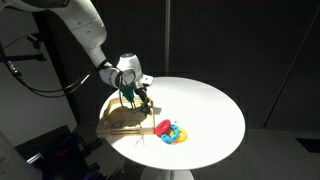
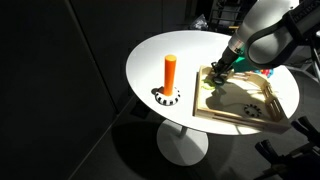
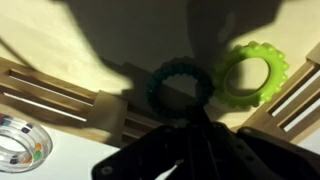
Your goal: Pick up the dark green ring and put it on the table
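The dark green ring (image 3: pixel 180 88) shows in the wrist view over the tan wooden board (image 3: pixel 60 50), beside a light green ring (image 3: pixel 250 72). My gripper (image 3: pixel 186 116) has its dark fingers closed together on the near rim of the dark green ring. In both exterior views the gripper (image 1: pixel 133 93) (image 2: pixel 218 72) is low over the board (image 1: pixel 118 123) (image 2: pixel 245 102) on the white round table (image 1: pixel 215 105) (image 2: pixel 150 60). The ring itself is too small to make out there.
An orange peg (image 2: pixel 170 72) stands on a striped base on the table. A heap of red, blue and yellow rings (image 1: pixel 170 131) lies next to the board. A clear beaded ring (image 3: pixel 20 142) lies on the white top. The board has raised wooden rails (image 3: pixel 50 92).
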You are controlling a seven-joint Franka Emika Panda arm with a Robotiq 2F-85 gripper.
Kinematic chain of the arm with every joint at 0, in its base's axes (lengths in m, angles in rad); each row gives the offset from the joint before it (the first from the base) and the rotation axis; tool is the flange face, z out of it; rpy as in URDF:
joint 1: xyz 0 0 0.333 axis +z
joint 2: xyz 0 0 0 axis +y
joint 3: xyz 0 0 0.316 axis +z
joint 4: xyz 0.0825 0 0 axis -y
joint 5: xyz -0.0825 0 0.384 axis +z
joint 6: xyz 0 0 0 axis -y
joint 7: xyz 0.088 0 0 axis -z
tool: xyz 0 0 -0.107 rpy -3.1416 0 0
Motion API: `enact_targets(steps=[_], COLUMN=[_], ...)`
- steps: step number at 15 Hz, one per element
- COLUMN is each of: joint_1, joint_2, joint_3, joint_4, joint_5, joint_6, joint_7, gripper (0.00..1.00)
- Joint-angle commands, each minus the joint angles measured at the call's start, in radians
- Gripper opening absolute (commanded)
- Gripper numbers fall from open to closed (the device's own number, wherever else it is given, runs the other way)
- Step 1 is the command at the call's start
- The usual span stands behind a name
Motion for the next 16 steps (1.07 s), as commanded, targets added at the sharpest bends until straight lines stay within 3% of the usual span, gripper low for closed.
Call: enact_targets(steps=[1, 10, 13, 16], joint_1=[0.021, 0.026, 0.028, 0.032], joint_2=[-0.016, 0.010, 0.022, 0.037], joint_3=[-0.023, -0.020, -0.016, -0.014], joint_4=[0.005, 0.017, 0.021, 0.026], joint_5=[0.021, 0.026, 0.028, 0.030], joint_6=[-0.007, -0.011, -0.012, -0.012], joint_7=[-0.017, -0.015, -0.015, -0.015], gripper=[0.31, 0.97, 1.00, 0.97])
